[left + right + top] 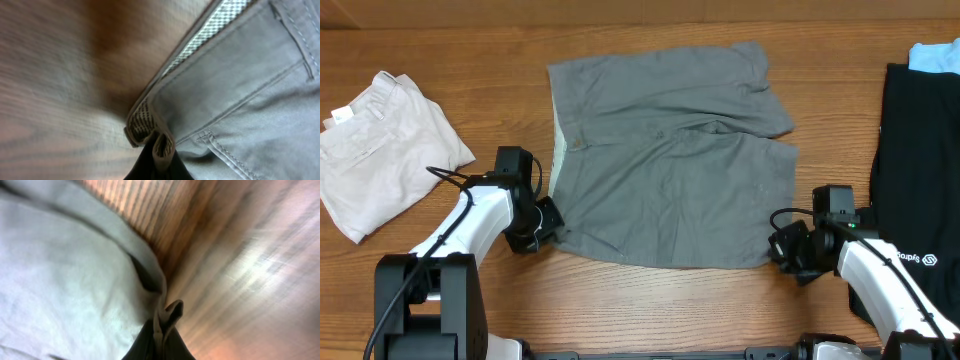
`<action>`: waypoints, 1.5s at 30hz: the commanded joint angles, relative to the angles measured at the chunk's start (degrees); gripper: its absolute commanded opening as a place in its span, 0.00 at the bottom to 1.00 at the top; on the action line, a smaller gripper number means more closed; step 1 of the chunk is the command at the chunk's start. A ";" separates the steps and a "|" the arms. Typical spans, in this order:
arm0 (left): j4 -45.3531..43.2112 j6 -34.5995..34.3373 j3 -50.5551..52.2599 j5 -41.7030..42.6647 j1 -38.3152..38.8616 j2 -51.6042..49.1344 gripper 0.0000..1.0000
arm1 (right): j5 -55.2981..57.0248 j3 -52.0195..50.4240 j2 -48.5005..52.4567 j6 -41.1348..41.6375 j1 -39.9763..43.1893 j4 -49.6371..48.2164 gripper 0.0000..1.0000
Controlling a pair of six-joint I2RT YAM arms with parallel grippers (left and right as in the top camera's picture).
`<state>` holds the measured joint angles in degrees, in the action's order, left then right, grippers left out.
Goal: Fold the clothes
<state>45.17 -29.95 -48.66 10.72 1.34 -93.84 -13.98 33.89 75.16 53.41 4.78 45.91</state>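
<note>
The mid-grey shorts lie spread flat on the wooden table, waistband to the left, legs to the right. My left gripper is shut on the waistband's near corner; the left wrist view shows the checked waistband lining pinched between the fingers. My right gripper is shut on the near leg's hem corner; the right wrist view shows the folded hem pinched between the fingers.
Pale beige folded shorts lie at the far left. A black garment with small white lettering lies at the right edge, a light blue item above it. Bare wood runs along the front edge.
</note>
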 commanded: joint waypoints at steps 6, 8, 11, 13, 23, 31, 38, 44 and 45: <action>9.94 10.75 -1.64 4.37 -0.22 19.34 0.04 | 13.70 23.41 -7.32 -8.83 -0.20 17.22 0.04; 12.35 11.06 -2.67 4.37 -0.22 24.57 0.04 | 16.57 30.10 -9.16 -10.27 -0.20 21.33 0.04; 16.90 11.37 -5.44 4.37 -0.24 31.87 0.04 | 19.93 39.28 -10.95 -10.64 -0.20 26.27 0.04; 19.45 11.34 -7.58 4.37 -0.26 35.21 0.04 | 21.24 44.39 -11.45 -10.78 -0.20 28.50 0.04; 18.60 0.92 -11.80 -2.69 -0.26 38.21 0.04 | 16.74 53.35 -7.52 -27.93 -0.22 16.20 0.04; 6.58 -7.58 -11.80 -5.90 -0.26 23.10 0.06 | 10.32 53.35 8.83 -31.39 -0.28 3.41 0.04; -4.76 -8.24 -11.80 -8.39 -0.26 9.38 0.04 | 5.18 53.35 19.32 -31.39 -0.52 -6.10 0.04; -9.51 -14.62 -11.80 -8.61 -0.28 4.09 0.05 | 5.11 53.35 24.83 -32.72 -3.67 -14.78 0.04; -9.46 -15.76 -11.80 -8.83 -0.26 3.69 0.05 | 5.11 53.33 25.46 -33.40 -4.39 -16.00 0.04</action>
<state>35.40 -40.91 -60.18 8.19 1.89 -88.51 -13.06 85.54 99.07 22.22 1.21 32.67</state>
